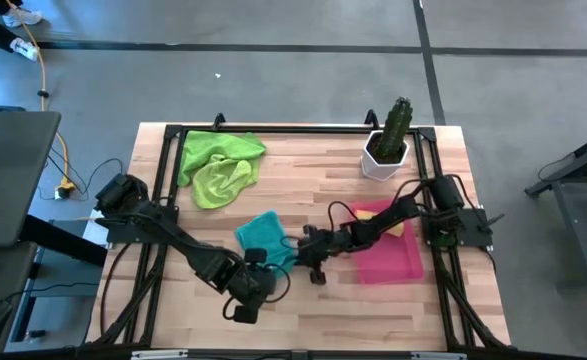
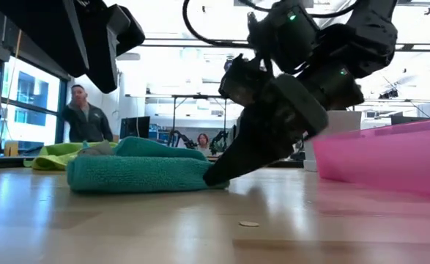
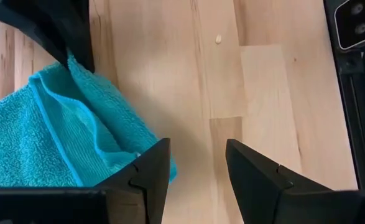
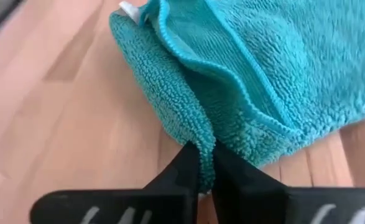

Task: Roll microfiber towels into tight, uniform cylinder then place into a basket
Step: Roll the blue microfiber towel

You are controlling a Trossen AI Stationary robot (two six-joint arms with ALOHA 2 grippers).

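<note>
On the table, from above: we see the teal towel [image 1: 265, 238] lying near the middle, both arms reaching in toward it, the left claw [image 1: 253, 295] at its near side and the right claw [image 1: 295, 243] at the edge facing the pink tray [image 1: 405, 266].
Right claw: in its own wrist view we see its fingers [image 4: 182, 177] pinched narrow on a fold of the teal towel's [image 4: 244, 68] edge; from above this grip is hidden under the arm.
Left claw: its wrist view shows us the fingers [image 3: 148, 177] standing apart with bare wood between them, one finger just beside the teal towel's [image 3: 58, 137] corner, nothing held.
Table-level view: we see the teal towel [image 2: 138, 172] as a low folded heap flat on the wood, the right claw's [image 2: 218, 176] tip down at its end, and the pink tray's wall [image 2: 390, 158] off to the side.
Pink tray: it holds something yellow [image 1: 401, 228], mostly covered by the right arm; we cannot tell its shape.
Green towels [image 1: 218, 165]: loose in a crumpled heap at the far left corner, well apart from the tray.
Cactus pot [image 1: 385, 155]: it stands just behind the tray.
Room behind: two people show beyond the table in the table-level view.
</note>
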